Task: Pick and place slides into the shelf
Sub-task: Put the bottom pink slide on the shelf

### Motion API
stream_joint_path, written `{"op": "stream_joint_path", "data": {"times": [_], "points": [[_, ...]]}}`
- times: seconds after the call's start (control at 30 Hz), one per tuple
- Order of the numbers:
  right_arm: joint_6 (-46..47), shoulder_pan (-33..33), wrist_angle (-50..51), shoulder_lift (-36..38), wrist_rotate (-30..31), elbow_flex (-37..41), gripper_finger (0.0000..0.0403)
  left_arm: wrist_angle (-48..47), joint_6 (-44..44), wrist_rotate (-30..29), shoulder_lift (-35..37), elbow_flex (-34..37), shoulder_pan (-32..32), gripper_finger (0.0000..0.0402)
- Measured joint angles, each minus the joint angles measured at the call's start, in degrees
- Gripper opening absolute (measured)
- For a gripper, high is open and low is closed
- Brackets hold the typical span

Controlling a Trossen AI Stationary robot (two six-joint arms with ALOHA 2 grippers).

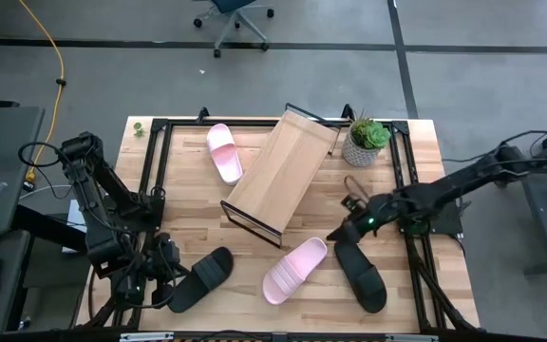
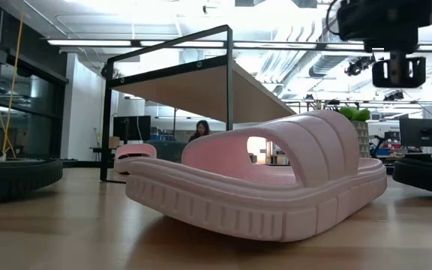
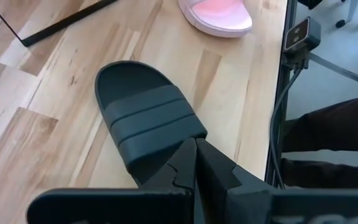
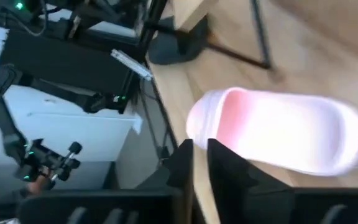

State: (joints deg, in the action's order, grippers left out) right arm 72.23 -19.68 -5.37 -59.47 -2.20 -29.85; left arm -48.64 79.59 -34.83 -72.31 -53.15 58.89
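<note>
Centrally, the shelf (image 1: 281,174) lies slanted on the surface (image 1: 416,152); one pink slide (image 1: 223,152) sits beside its far-left edge, another pink slide (image 1: 294,270) lies near it in front, flanked by two black slides (image 1: 200,278) (image 1: 361,275). Right end effector (image 1: 335,235) hovers slightly parted, empty, between pink and black slides. Left end effector (image 3: 196,163), fully closed, hovers over the left black slide.

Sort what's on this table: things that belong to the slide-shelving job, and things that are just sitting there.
Job:
- pink slide near the table's front
- pink slide at the back
- black slide by the left gripper
- black slide on the right
- shelf
- right gripper, over the front pink slide

Just there:
- potted plant
</note>
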Motion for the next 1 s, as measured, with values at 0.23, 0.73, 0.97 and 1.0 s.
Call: {"op": "stream_joint_path", "data": {"times": [0.23, 0.73, 0.97, 1.0], "points": [[4.5, -3.6, -16.9, -14.2, 3.6, 0.0, 0.0134, -0.8, -0.3, -0.8, 0.0, 0.0, 0.0, 0.0001], [-1.6, -7.8, -5.1, -33.4, 2.9, -17.1, 0.0142, -1.0, -0.3, -0.8, 0.0, 0.0, 0.0, 0.0001], [-1.7, -7.9, -4.8, -37.1, 4.0, -19.2, 0.0142, -0.9, -0.2, -0.8, 0.0, 0.0, 0.0, 0.0001], [-1.7, -7.9, -4.9, -37.6, 3.9, -19.3, 0.0142, -0.9, -0.2, -0.8, 0.0, 0.0, 0.0, 0.0001]]}}
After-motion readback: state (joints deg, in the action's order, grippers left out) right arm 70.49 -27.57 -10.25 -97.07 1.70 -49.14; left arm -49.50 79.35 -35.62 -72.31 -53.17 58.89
